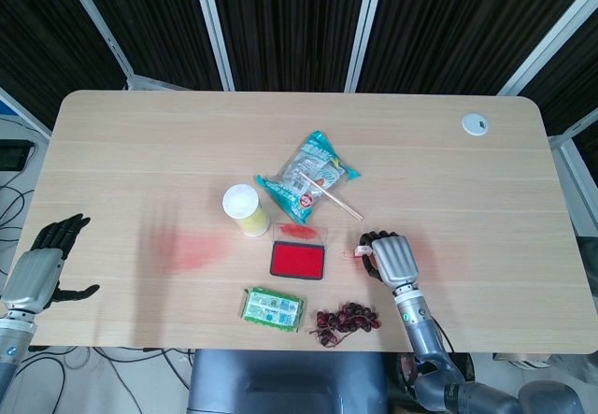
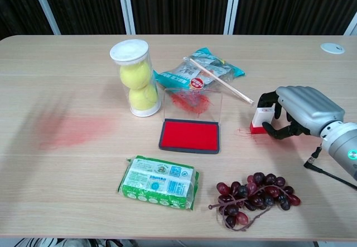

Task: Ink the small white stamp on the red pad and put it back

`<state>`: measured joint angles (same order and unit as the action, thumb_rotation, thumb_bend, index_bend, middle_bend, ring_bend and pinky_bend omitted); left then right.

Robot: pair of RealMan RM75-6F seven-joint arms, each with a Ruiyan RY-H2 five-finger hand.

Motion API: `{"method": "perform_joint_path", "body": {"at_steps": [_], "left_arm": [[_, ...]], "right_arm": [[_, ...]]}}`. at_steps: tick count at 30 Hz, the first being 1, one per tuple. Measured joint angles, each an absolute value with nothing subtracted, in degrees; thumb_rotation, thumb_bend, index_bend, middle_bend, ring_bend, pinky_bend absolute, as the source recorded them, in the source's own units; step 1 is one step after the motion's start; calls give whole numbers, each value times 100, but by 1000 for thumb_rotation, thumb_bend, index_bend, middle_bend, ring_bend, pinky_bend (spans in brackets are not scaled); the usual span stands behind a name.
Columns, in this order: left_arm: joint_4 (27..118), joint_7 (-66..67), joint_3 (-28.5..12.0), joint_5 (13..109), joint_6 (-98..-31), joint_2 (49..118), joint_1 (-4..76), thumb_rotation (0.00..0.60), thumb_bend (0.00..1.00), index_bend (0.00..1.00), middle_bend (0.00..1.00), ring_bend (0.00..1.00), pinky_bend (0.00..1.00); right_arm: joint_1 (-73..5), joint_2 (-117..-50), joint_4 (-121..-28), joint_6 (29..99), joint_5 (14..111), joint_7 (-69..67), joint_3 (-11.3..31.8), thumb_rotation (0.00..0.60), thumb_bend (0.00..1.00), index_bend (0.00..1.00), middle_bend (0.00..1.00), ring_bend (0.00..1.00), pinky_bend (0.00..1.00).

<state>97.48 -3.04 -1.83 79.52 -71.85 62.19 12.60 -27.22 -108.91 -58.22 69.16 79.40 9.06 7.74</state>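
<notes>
Stamp: the small white stamp (image 2: 261, 118) is standing upright on the table (image 2: 83, 185), its red base down, just right of the red pad (image 2: 189, 135) and apart from it.
Right hand: the right hand (image 2: 298, 113) is wrapping its fingers around the stamp from the right — gripping it, long axis vertical.
Next move: judging by the task, release is what remains; the fingers would be opening rightward, away from the pad.
Left hand: the left hand (image 1: 42, 264) is hanging at the far left edge, fingers spread, holding nothing — well apart from the stamp.
</notes>
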Motion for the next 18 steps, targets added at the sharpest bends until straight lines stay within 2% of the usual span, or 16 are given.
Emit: {"method": "perform_joint_path", "body": {"at_steps": [18], "left_arm": [[9749, -316, -184, 7952, -7175, 6217, 1263, 600, 35, 48, 0, 0, 0]], "right_arm": [[-2717, -10886, -5829, 6872, 7914, 996, 813, 600, 556, 676, 487, 447, 520]]}}
